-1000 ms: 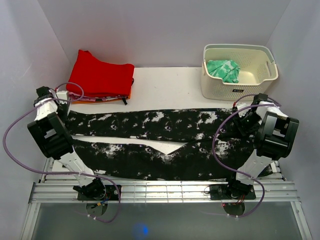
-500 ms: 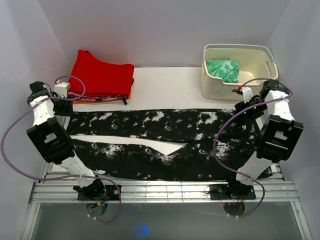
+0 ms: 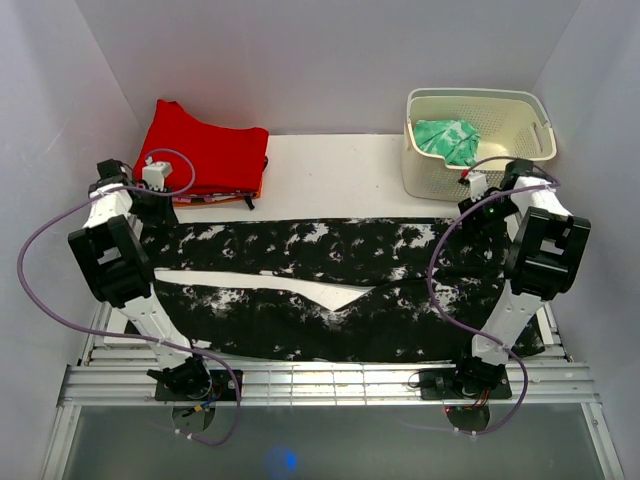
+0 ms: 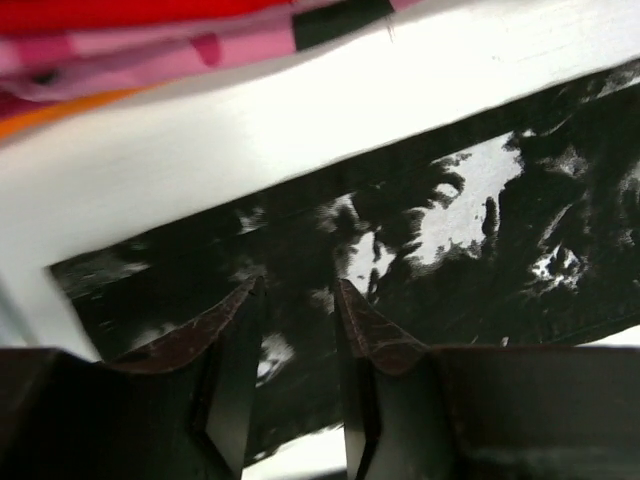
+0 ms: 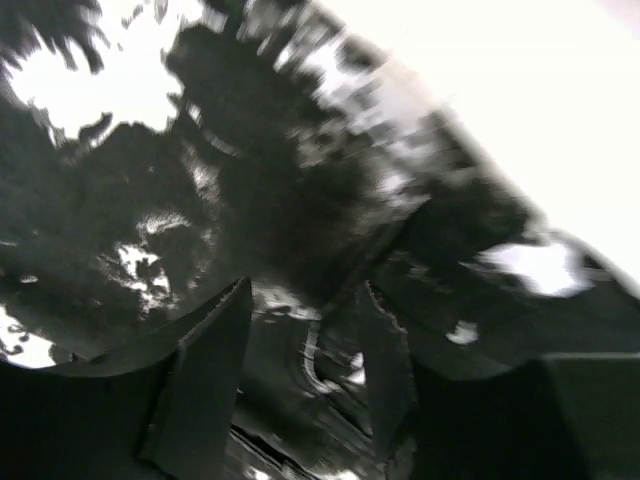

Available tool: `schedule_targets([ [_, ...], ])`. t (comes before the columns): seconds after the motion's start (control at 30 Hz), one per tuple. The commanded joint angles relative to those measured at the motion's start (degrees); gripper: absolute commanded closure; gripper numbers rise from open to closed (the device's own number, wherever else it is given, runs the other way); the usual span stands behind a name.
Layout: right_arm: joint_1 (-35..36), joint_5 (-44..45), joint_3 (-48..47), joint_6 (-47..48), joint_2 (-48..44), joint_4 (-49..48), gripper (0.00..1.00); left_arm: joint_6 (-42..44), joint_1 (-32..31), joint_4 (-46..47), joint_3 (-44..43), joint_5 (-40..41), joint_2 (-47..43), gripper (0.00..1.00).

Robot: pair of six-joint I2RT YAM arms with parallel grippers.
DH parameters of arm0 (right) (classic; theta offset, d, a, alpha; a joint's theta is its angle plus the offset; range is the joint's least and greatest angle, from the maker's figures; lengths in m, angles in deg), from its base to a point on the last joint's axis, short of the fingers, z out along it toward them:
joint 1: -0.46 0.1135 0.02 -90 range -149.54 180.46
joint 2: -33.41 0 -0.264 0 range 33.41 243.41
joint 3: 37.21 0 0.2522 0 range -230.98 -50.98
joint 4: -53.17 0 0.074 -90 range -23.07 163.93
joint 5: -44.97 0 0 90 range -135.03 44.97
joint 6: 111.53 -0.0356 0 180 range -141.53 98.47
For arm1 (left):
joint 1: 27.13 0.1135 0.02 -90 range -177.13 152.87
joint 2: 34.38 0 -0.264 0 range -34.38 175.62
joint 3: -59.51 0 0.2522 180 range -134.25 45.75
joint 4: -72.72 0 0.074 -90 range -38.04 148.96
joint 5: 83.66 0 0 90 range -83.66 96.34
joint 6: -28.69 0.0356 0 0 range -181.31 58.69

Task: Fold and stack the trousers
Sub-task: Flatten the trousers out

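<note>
Though trousers (image 3: 330, 250) unmoved, both arms (image 3: 110, 255) farther inward.

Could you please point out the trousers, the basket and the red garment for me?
trousers (image 3: 300, 245): top external view, middle of the far leg.
basket (image 3: 440, 176): top external view, its front wall.
red garment (image 3: 200, 155): top external view, middle of its top face.

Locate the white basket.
In the top view, the basket sits at the far right, just beyond the right hand and the trousers.
</note>
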Motion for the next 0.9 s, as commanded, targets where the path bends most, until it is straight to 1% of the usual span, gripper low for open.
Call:
schedule_targets([
  [0.0, 0.3, 1.1, 5.2, 0.0, -1.2, -4.5, 0.49, -2.0, 0.4, 2.2, 2.5, -0.5, -0.1, 0.58],
  [0.03, 0.4, 2.1, 6.6, 1.3, -1.5, -5.0, 0.51, -1.8, 0.4, 2.2, 3.4, 0.1, 0.0, 0.59],
  [0.07, 0.5, 2.6, 9.6, 2.2, -2.3, -5.1, 0.51, -0.9, 0.4, 2.2, 5.8, 1.7, -0.1, 0.61],
  [0.1, 0.4, 4.0, 12.7, 5.0, -3.3, -5.4, 0.53, 0.7, 0.7, 2.5, 9.0, 2.7, -0.9, 0.63],
  [0.2, 0.4, 5.1, 17.3, 7.7, -5.3, -5.6, 0.54, 2.3, 1.1, 3.2, 14.2, 4.5, -3.0, 0.66],
  [0.23, 0.4, 5.4, 18.6, 8.6, -6.1, -5.5, 0.55, 3.0, 1.5, 2.9, 16.9, 5.1, -4.2, 0.66],
  [0.33, 0.5, 6.1, 24.0, 11.7, -9.3, -4.6, 0.56, 5.7, 3.0, 1.1, 21.5, 6.2, -6.3, 0.68],
  [0.43, 0.4, 6.7, 26.5, 14.1, -11.5, -3.6, 0.58, 8.8, 5.5, -1.0, 24.0, 7.2, -7.8, 0.69],
  [0.5, 0.3, 7.5, 27.9, 14.4, -13.6, -3.7, 0.57, 10.3, 7.0, -1.5, 25.2, 8.0, -9.4, 0.68],
  [0.57, 0.3, 7.8, 27.5, 13.4, -15.1, -3.7, 0.55, 11.0, 8.0, -2.0, 24.7, 7.3, -10.8, 0.63],
  [0.6, 0.1, 8.0, 25.7, 12.7, -15.6, -3.6, 0.52, 11.5, 8.4, -3.5, 22.8, 4.9, -12.1, 0.57],
  [0.67, -0.3, 7.3, 22.7, 11.4, -16.6, -1.4, 0.49, 11.8, 8.5, -6.4, 20.5, 2.6, -13.3, 0.51],
  [0.7, -0.9, 6.9, 18.9, 10.9, -16.9, -0.1, 0.44, 11.8, 8.4, -7.1, 18.2, 1.0, -14.5, 0.44],
  [0.8, -2.1, 5.3, 13.0, 10.9, -17.1, 7.5, 0.38, 12.4, 8.5, -10.8, 14.8, 0.3, -15.5, 0.41],
  [0.87, -2.8, 4.8, 10.0, 12.0, -17.7, 12.5, 0.38, 13.4, 8.6, -13.8, 13.6, 1.5, -16.0, 0.4],
])
